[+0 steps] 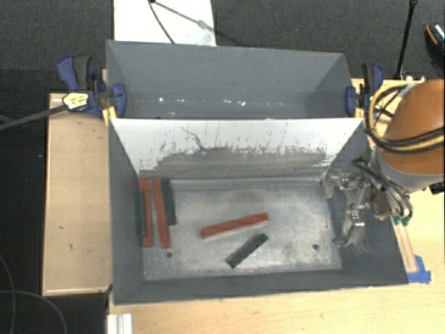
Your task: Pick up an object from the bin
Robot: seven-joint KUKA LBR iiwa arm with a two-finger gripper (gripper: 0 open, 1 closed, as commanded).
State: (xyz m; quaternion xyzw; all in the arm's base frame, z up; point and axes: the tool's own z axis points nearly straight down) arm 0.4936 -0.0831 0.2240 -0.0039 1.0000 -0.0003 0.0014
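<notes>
My gripper (345,236) hangs at the right side of the bin, close to the right wall, with its metal fingers pointing down and nothing seen between them. A red bar (234,226) lies slanted near the middle of the bin floor, well to the left of the gripper. Just below it a dark green bar (247,250) lies at a steeper slant.
Along the left wall several long bars lie side by side: two red ones (156,213) and dark green ones (168,202). The arm's orange cover and cables sit over the bin's right rim.
</notes>
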